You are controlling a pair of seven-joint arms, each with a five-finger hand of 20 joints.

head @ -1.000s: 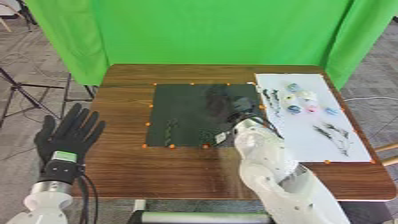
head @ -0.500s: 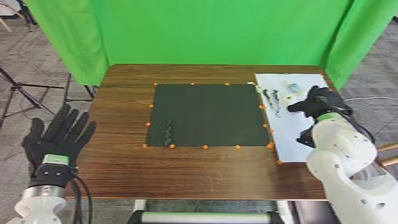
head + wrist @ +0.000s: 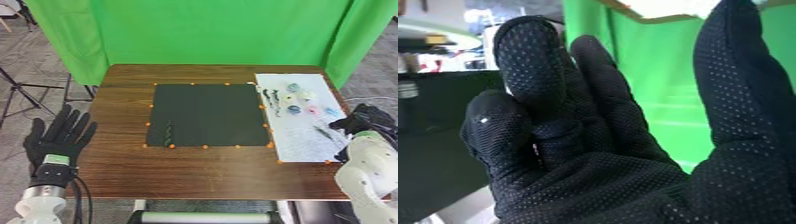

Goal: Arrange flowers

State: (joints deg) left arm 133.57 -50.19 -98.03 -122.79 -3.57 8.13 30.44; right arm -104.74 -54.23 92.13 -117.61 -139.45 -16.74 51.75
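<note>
As I look across the table, the right hand is at the right edge of the white sheet, near its lower corner. In the right wrist view, the right hand has its fingers loosely raised and close to one another, the thumb standing well apart from them. Just beside that hand, on the sheet, lie thin sprigs. Farther up the sheet sits a loose cluster of blooms: a pink one, a pale blue one near the sheet's right side, a darker blue one, a yellowish one, a whitish one, and another bluish one at the top. To their left, two dark stems lie side by side, lengthwise. Left of the sheet is the black mat, with one green stem lying lengthwise near its lower left corner. Small orange dots mark the mat's border. The left hand is beside the table's left side, fingers straight and spread. Beyond the table hangs a green curtain.
</note>
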